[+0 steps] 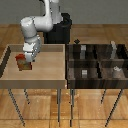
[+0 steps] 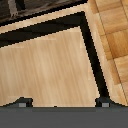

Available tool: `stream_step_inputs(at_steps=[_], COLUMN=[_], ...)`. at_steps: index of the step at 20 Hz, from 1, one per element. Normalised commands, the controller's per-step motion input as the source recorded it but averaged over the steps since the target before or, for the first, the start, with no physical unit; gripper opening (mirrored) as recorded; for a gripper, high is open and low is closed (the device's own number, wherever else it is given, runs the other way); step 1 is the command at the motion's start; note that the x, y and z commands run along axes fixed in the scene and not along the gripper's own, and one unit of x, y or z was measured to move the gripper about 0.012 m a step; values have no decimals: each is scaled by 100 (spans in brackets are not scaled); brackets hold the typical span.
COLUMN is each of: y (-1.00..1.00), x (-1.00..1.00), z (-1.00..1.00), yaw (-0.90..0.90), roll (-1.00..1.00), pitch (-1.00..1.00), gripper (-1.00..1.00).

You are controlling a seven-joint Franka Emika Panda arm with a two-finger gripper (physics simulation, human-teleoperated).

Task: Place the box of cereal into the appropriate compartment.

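Note:
The box of cereal (image 1: 22, 63) is a small red-orange box standing in the light wooden tray (image 1: 47, 72), near the tray's side at the exterior view's left. My gripper (image 1: 28, 59) hangs close over it, just toward the exterior view's right, and I cannot tell whether they touch. In the wrist view the gripper (image 2: 62, 104) is open: two dark fingertips (image 2: 21, 103) stand wide apart with only bare tray floor between them. The box does not show in the wrist view.
A dark bin (image 1: 97, 65) split into several compartments stands at the exterior view's right, with small grey blocks (image 1: 85, 73) in some of them. The tray's dark rim (image 2: 92, 45) and the wood floor beyond it show in the wrist view.

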Motion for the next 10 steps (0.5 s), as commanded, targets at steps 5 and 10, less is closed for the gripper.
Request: stream_step_inputs(at_steps=[5,10], y=[-100,-80], x=[0,0], z=[0,0], yaw=[0,0], roll=[0,0], pitch=[0,0], gripper=[100,100])
